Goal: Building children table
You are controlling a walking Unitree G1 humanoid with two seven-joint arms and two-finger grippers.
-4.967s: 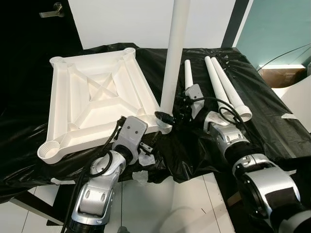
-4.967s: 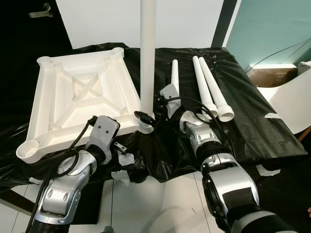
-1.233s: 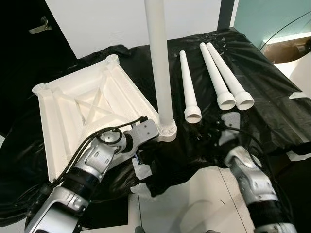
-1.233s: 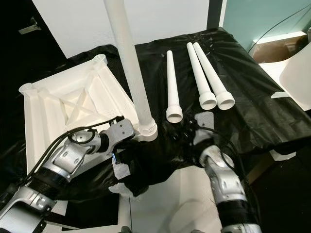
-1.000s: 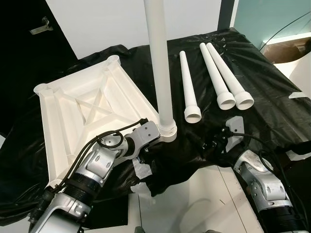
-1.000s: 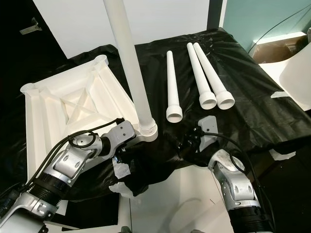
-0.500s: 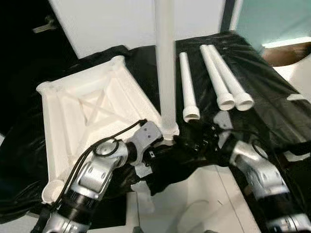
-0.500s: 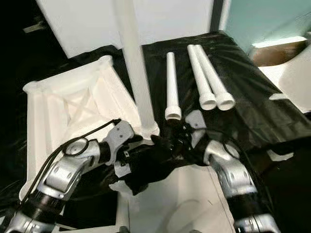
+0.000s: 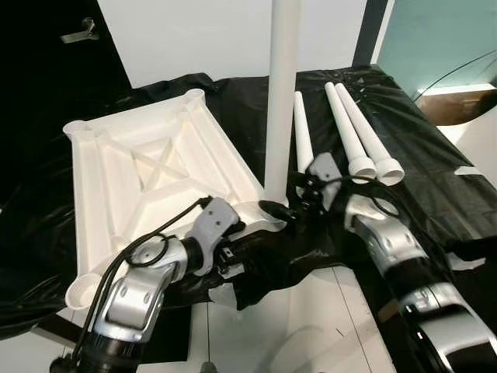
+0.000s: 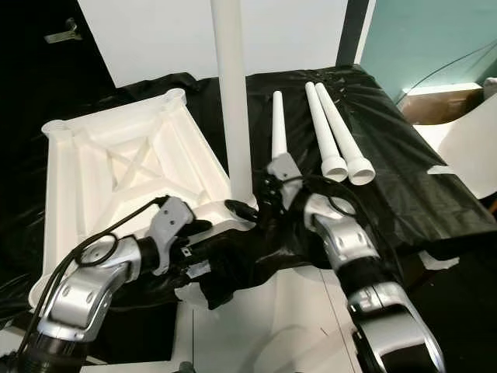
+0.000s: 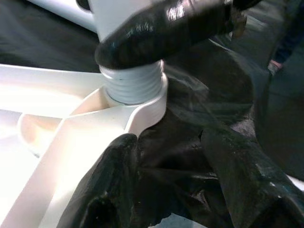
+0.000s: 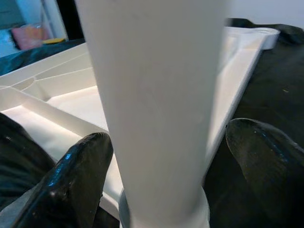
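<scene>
The white tabletop lies upside down on the black-covered table. One white leg stands upright in its near right corner socket, its threaded collar still partly out of the socket. My right gripper is at the leg's base, open, with a finger on each side of the leg; one finger touches it. My left gripper is open at the tabletop's front edge just below that corner, one finger against the rim. Three loose legs lie to the right.
A black plastic sheet covers the table and hangs crumpled over its front edge. White floor shows below. A cardboard box and a white panel stand at the right, a dark door at the back left.
My right gripper has moved a little at the base of the upright leg. The left gripper stays by the corner. The camera has shifted.
</scene>
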